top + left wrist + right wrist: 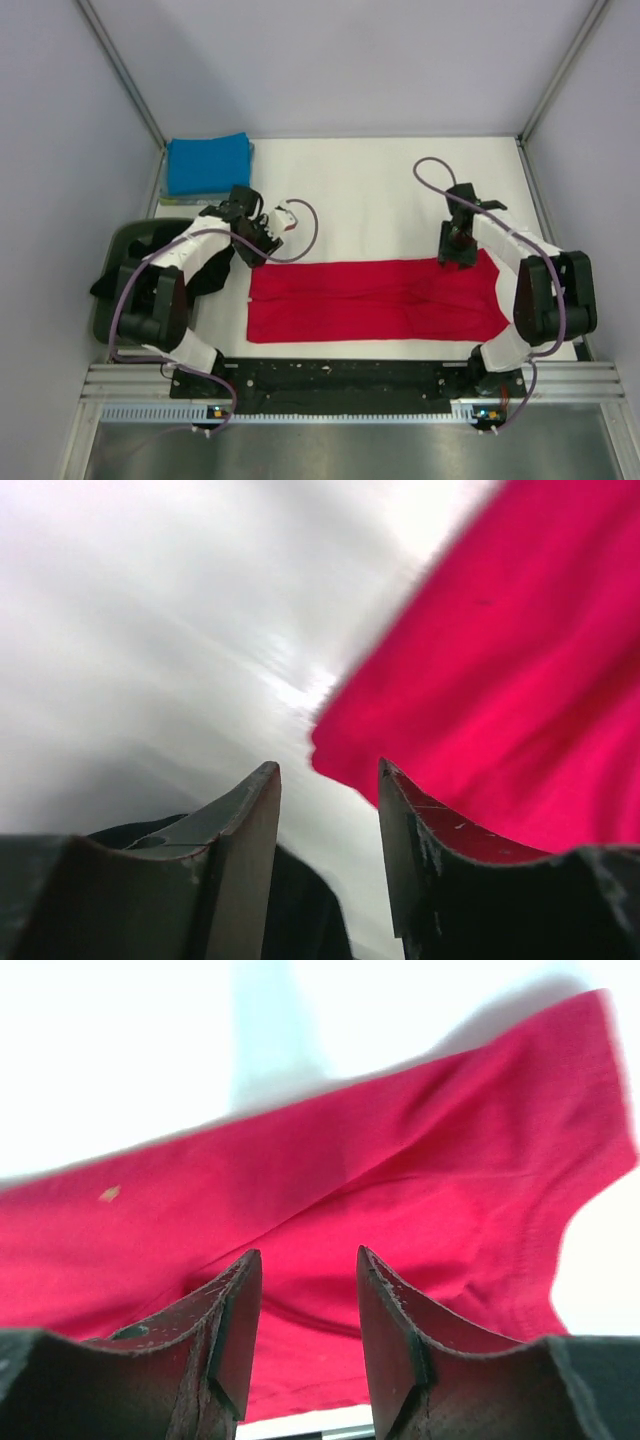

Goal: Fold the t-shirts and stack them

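A red t-shirt point(375, 300) lies folded into a long flat strip across the white table in the top view. My left gripper point(252, 253) hovers at the strip's far left corner, jaws open and empty; its wrist view shows the red corner point(500, 680) just ahead of the fingertips. My right gripper point(458, 255) hovers over the strip's far right edge, open and empty, with red cloth point(330, 1200) filling its wrist view. A folded blue t-shirt point(208, 163) lies at the far left. Black t-shirt cloth point(205, 272) hangs out of the tub on the left.
A dark grey-green tub point(112, 300) stands at the left table edge beside the left arm. The table's near edge meets a black rail point(330, 375). Grey walls enclose the table on three sides.
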